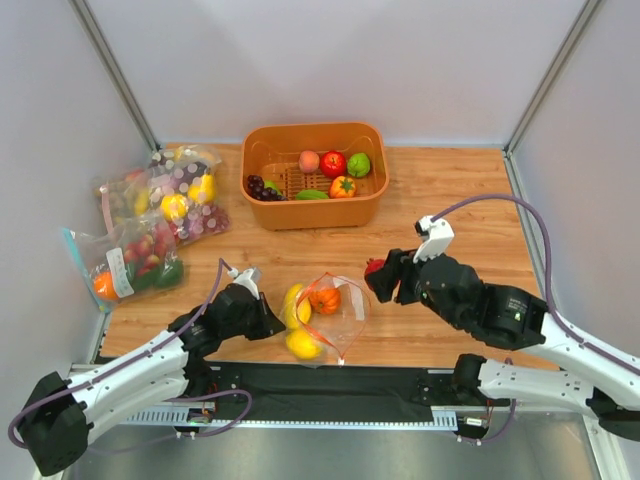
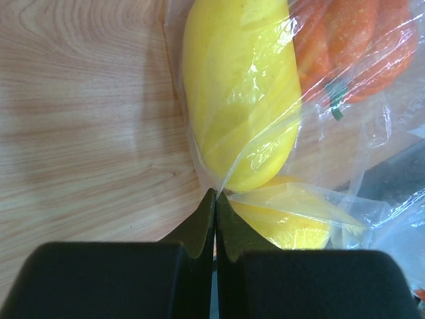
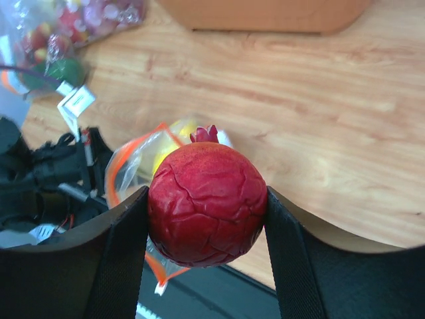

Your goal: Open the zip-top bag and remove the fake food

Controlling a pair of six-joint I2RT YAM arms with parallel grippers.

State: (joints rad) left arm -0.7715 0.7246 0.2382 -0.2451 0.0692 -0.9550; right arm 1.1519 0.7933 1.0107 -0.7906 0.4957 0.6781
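The clear zip-top bag [image 1: 345,312] with an orange-red zip strip lies open at the table's near edge. It holds two yellow fruits [image 1: 296,305] and an orange bell pepper [image 1: 324,298]. My left gripper [image 1: 272,322] is shut on a fold of the bag's plastic at its left side. In the left wrist view the shut gripper [image 2: 216,196] pinches the film beside a yellow fruit [image 2: 242,93], with the pepper [image 2: 358,46] behind. My right gripper [image 1: 377,276] is shut on a dark red pomegranate-like fruit [image 3: 207,204], held above the table to the right of the bag [image 3: 133,159].
An orange basket [image 1: 315,215] at the back holds a peach, a red apple, a green fruit, grapes and other pieces. Two more filled bags lie at the left: one with grapes [image 1: 175,195], one blue-zipped [image 1: 125,262]. A black mat [image 1: 330,385] runs along the near edge.
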